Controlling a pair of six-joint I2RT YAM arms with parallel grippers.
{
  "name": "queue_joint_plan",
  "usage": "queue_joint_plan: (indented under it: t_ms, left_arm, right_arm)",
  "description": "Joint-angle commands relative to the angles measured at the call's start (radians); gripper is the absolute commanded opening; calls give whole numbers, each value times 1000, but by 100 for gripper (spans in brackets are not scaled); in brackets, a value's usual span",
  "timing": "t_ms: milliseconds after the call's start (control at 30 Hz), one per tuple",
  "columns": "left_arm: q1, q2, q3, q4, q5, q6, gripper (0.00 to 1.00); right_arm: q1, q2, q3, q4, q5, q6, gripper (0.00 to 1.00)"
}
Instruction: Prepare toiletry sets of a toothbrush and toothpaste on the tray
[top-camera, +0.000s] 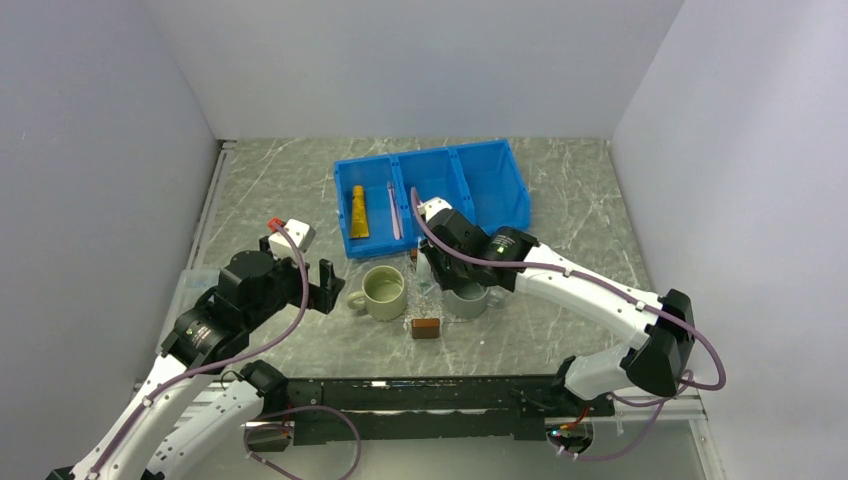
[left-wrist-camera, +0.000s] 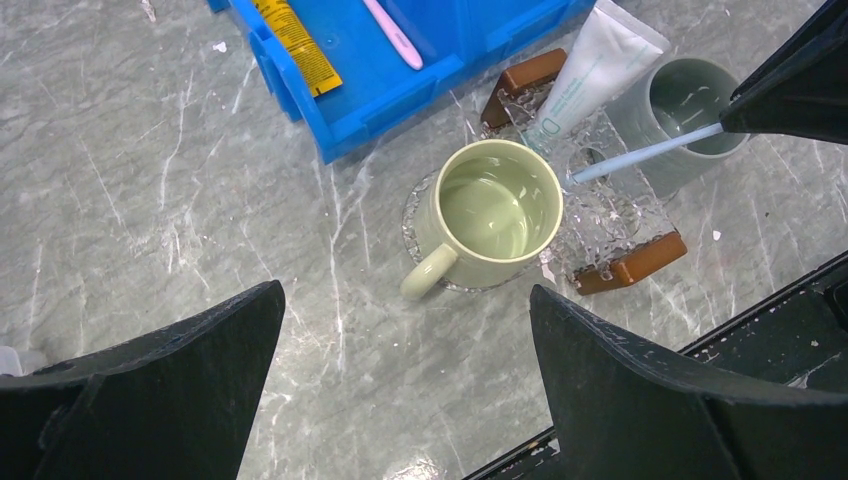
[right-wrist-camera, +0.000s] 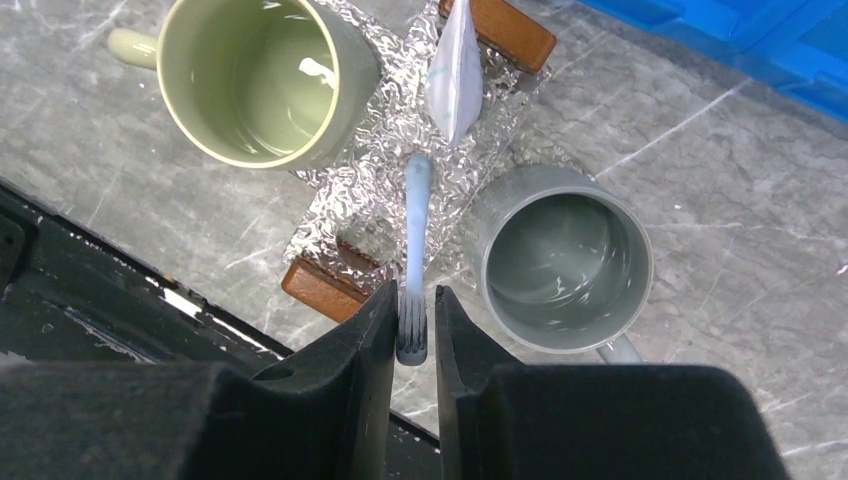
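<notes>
The clear tray (right-wrist-camera: 345, 215) with brown block handles lies between two mugs. On it a white toothpaste tube (right-wrist-camera: 455, 75) rests at the far end. A pale blue toothbrush (right-wrist-camera: 417, 230) slants down onto the tray, and its bristle head sits between the fingers of my right gripper (right-wrist-camera: 412, 295). The jaws stand slightly open, with a thin gap on the right side of the head. In the blue bin (top-camera: 480, 180) lie a yellow-orange toothpaste tube (top-camera: 358, 212) and a pink toothbrush (top-camera: 394, 210). My left gripper (left-wrist-camera: 405, 300) hangs wide open and empty, left of the tray.
A pale green mug (top-camera: 383, 290) stands against the tray's left side and a grey mug (top-camera: 466, 300) against its right side. The blue bin sits just behind the tray. A black rail runs along the table's near edge.
</notes>
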Motion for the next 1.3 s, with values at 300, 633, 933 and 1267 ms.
queue_joint_plan:
  t_ms: [300, 633, 933, 1267]
  left_arm:
    - [4, 3, -1, 15, -16, 3, 99]
    - [4, 7, 0, 14, -17, 3, 99]
    - [5, 20, 1, 18, -21, 1, 99]
    - [6, 144, 58, 32, -26, -73, 99]
  right_arm:
    - [5, -11, 24, -16, 28, 9, 28]
    - [5, -23, 60, -16, 42, 7, 40]
    - [4, -32, 132, -19, 82, -9, 44]
    - [5, -54, 193, -38, 148, -32, 45]
